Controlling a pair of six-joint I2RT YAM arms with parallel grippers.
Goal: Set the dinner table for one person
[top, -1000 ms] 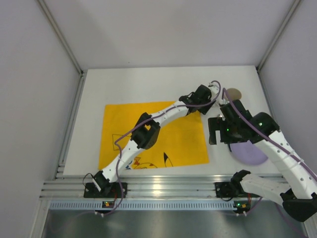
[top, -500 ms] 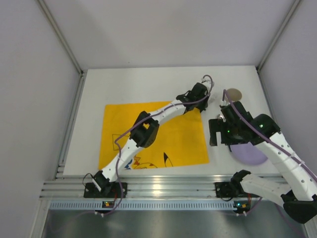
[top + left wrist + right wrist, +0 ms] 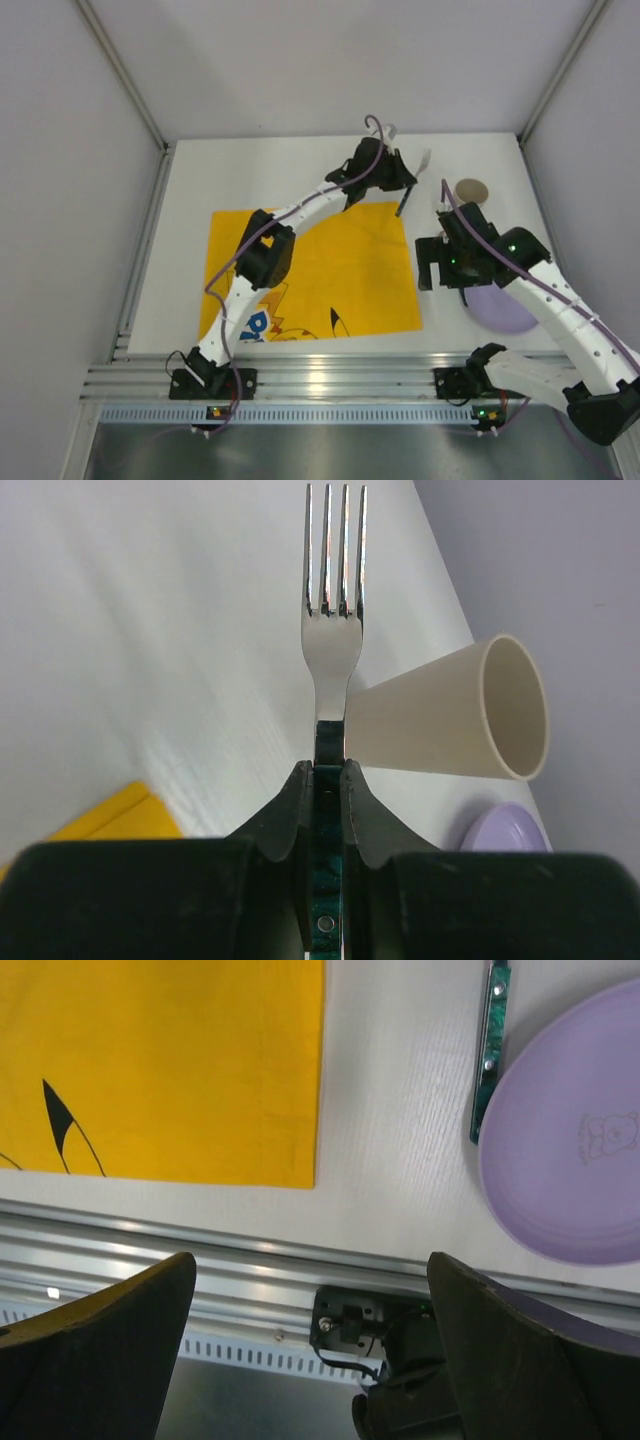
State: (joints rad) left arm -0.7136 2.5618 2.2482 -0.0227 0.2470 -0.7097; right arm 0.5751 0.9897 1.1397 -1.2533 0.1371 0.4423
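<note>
The left wrist view shows the left gripper (image 3: 325,772) clamped on a fork's (image 3: 335,600) dark green handle, steel tines outward, near a cream tapered cup (image 3: 450,720). The right wrist view shows a green-handled utensil (image 3: 490,1050) at the round lilac plate's (image 3: 590,1140) rim, and the right gripper (image 3: 310,1260) spread wide, empty. The surface (image 3: 260,170), matte white and faintly grained, spans from near rail to far wall.

Fork (image 3: 403,204) in left hand (image 3: 404,179)
</note>
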